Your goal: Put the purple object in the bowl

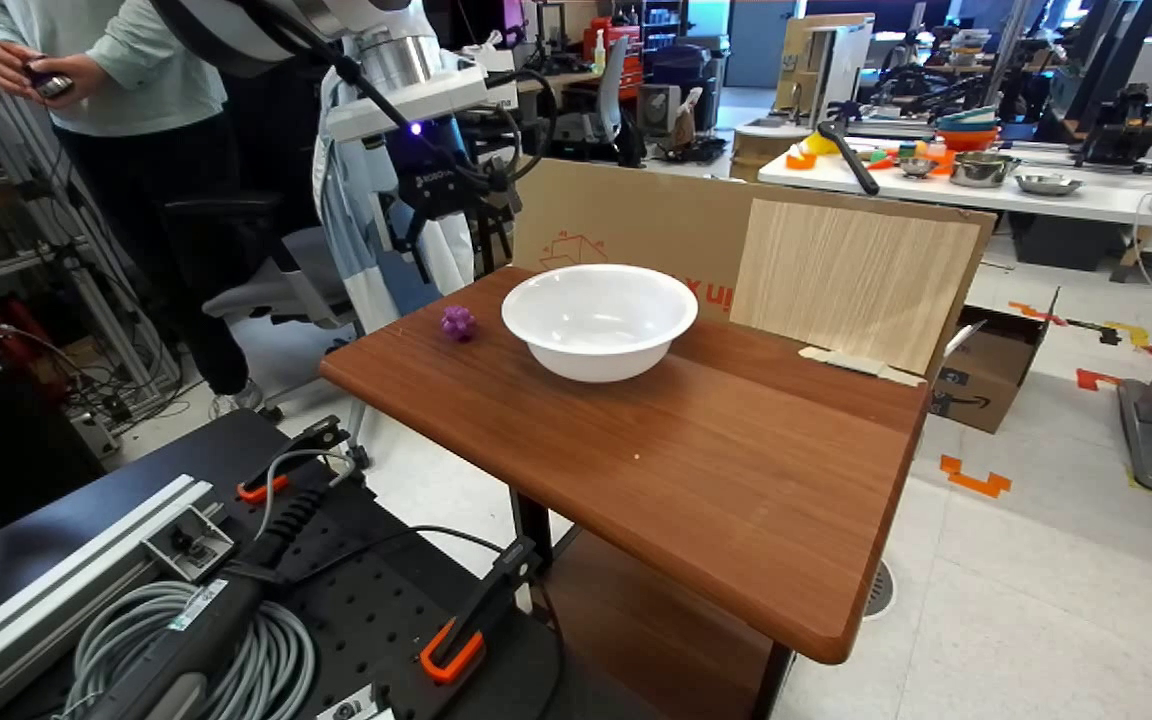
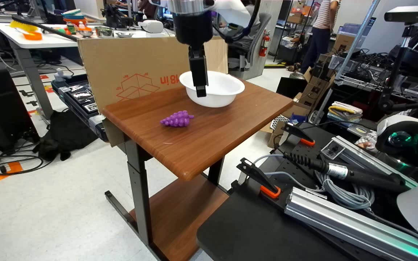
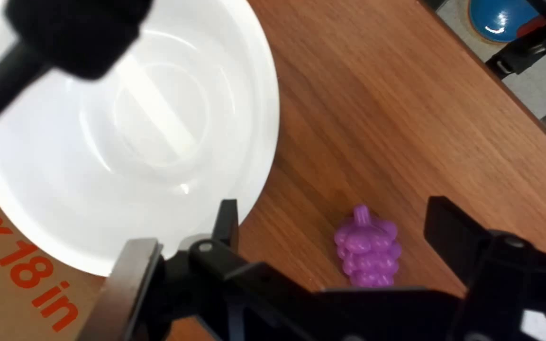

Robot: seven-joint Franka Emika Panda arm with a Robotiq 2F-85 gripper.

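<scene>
The purple object [image 1: 457,323] is a small bunch of purple grapes lying on the brown table. It also shows in an exterior view [image 2: 177,119] and in the wrist view [image 3: 367,251], where its lower end is hidden by the gripper body. The wide white bowl [image 1: 599,320] stands upright beside it, and shows in an exterior view [image 2: 212,96] and in the wrist view [image 3: 235,142]; it looks empty. My gripper [image 3: 333,204] is open and empty above the table. In the wrist view the grapes appear between its spread fingers, apart from both. In an exterior view the gripper [image 2: 201,90] hangs in front of the bowl.
The brown table [image 1: 696,480] has a cardboard sheet [image 1: 636,215] standing along its back edge, with a light wood panel [image 1: 851,280] against it. A black bench [image 2: 238,232] with clamps, cable and a metal rail stands close by. A person [image 1: 136,100] stands behind.
</scene>
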